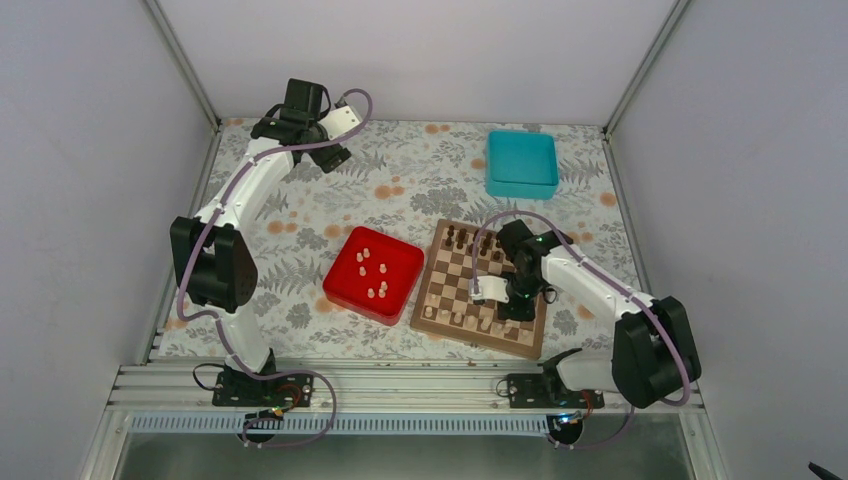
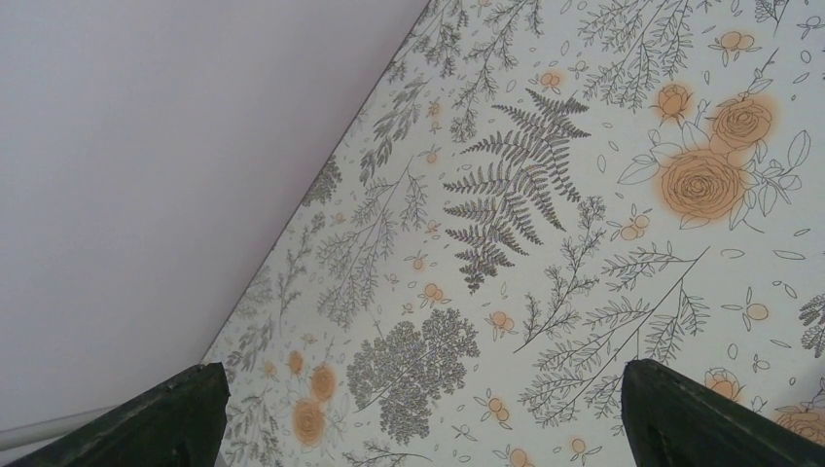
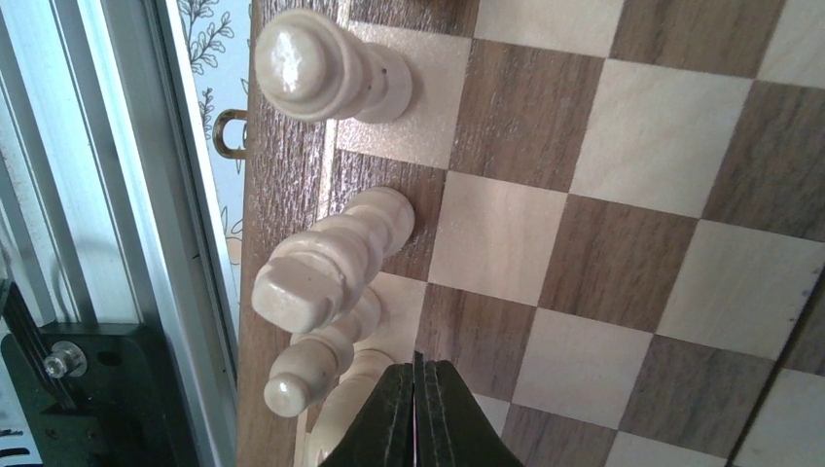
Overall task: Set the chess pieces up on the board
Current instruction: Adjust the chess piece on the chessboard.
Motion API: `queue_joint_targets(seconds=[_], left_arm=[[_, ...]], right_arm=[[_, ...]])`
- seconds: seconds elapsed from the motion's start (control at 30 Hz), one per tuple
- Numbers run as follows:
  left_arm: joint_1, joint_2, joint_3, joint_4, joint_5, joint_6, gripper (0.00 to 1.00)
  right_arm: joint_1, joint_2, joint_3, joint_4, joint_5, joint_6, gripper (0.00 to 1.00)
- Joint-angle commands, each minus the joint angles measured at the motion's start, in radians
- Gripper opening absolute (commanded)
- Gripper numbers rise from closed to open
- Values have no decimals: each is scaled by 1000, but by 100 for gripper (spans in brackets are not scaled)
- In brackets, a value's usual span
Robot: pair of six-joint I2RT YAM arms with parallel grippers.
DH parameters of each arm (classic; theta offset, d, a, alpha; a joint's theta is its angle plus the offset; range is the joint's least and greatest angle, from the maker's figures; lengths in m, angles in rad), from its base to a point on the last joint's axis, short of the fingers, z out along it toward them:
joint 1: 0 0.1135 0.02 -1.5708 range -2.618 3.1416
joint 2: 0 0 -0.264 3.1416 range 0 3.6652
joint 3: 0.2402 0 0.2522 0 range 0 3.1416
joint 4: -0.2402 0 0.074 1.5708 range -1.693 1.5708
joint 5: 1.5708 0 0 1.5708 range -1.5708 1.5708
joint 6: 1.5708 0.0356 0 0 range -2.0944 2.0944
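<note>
board (image 3: 506, 107): lt/dk brown checks | pcs (image 3: 316, 66): cream | dk pcs (image 1: 461, 238): prob. brown | tray (image 1: 400, 263): red | box (image 1: 521, 163): teal | cloth (image 2: 545, 243): grey/orange floral

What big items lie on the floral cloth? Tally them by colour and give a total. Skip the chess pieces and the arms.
Red tray: 1
Teal box: 1
Brown checkered board: 1
Total: 3

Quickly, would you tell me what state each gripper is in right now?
Left gripper: open, empty.
Right gripper: shut, nothing visibly held.
</note>
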Motion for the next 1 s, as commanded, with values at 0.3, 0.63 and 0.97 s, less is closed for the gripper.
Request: queue_joint_targets(seconds=[0.3, 0.63, 0.97], left_arm=[[10, -13, 10, -8, 16, -16, 100], [9, -6, 14, -11, 15, -15, 100], [9, -6, 15, -12, 10, -14, 100]], right_arm=[[11, 6, -41, -22, 30, 28, 4], [11, -8, -53, -47, 42, 31, 4], [11, -32, -60, -54, 64, 40, 4]])
